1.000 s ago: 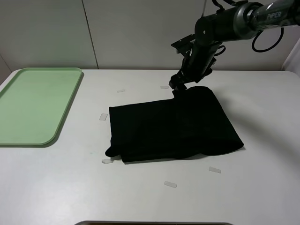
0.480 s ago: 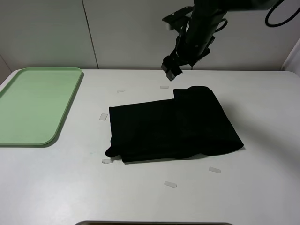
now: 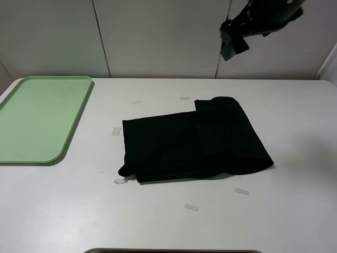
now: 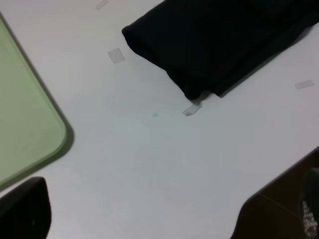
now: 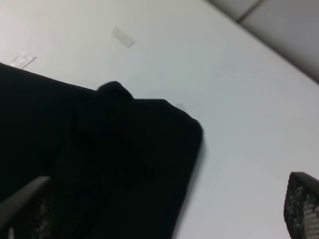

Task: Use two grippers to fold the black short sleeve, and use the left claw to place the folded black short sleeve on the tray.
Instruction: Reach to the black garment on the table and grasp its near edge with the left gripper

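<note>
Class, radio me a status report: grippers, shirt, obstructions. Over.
Left gripper open, empty; right gripper open, high. Black short sleeve folded, off tray. Clear strips scattered around it.

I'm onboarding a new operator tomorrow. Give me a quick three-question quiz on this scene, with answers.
1. Fill in: in the high view, the tray lies to the ___ of the black short sleeve.
2. True or false: the black short sleeve lies on the tray.
3. The right gripper is: A gripping the cloth; B open, well above it; C touching the tray.
Key: 1 left; 2 false; 3 B.
</note>
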Tool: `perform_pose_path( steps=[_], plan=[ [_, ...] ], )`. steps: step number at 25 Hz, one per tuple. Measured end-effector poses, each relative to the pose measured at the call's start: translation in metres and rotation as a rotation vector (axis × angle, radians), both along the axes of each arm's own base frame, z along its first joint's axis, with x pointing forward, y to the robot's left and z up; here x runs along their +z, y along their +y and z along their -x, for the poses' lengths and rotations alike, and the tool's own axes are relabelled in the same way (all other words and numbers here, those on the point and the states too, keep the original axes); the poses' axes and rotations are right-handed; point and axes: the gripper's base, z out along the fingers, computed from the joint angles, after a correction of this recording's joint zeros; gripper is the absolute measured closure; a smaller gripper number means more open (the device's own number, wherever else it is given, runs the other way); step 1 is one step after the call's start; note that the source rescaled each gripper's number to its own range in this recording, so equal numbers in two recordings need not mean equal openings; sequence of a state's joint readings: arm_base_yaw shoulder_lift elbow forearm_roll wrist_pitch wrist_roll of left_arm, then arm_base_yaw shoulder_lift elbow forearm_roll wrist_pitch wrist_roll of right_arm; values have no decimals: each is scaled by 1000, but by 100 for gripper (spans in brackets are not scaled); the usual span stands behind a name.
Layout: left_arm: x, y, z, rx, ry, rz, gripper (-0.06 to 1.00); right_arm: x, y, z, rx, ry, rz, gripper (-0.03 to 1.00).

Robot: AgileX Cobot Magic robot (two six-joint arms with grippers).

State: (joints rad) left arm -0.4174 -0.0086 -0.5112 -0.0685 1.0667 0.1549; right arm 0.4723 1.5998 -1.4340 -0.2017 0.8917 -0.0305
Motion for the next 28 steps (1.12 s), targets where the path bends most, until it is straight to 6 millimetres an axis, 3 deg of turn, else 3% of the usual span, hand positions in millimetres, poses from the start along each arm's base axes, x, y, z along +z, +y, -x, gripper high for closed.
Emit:
perform_pose_path(
  steps=[1,2,3,5,6,7,8,11,12,13,15,21,28],
  plan=[
    [0,0,0,0,0,0,-5,9,-9,17,-12,-39,-20,-3],
    [0,0,0,0,0,0,-5,9,-9,17,-12,-39,-20,-3],
    [0,0,0,0,0,0,-5,25,-27,50,-26,-116,-66,-3],
    [0,0,0,0,0,0,-5,39,-42,80,-30,-191,-108,-3],
    [0,0,0,0,0,0,-5,39,-42,80,-30,-191,-108,-3],
    [0,0,0,0,0,0,-5,49,-60,116,-31,-261,-147,-3],
    [0,0,0,0,0,0,-5,58,-71,136,-33,-307,-171,-3],
    [0,0,0,0,0,0,-5,58,-99,189,-48,-348,-194,-3],
    [0,0,0,0,0,0,-5,58,-99,189,-48,-348,-194,-3],
    [0,0,0,0,0,0,-5,53,-113,216,-59,-363,-205,-3],
    [0,0,0,0,0,0,-5,50,-119,226,-63,-369,-212,-3],
    [0,0,0,0,0,0,-5,42,-144,286,-57,-440,-343,-3],
    [0,0,0,0,0,0,-5,29,-154,323,-25,-417,-452,-3]
  ],
)
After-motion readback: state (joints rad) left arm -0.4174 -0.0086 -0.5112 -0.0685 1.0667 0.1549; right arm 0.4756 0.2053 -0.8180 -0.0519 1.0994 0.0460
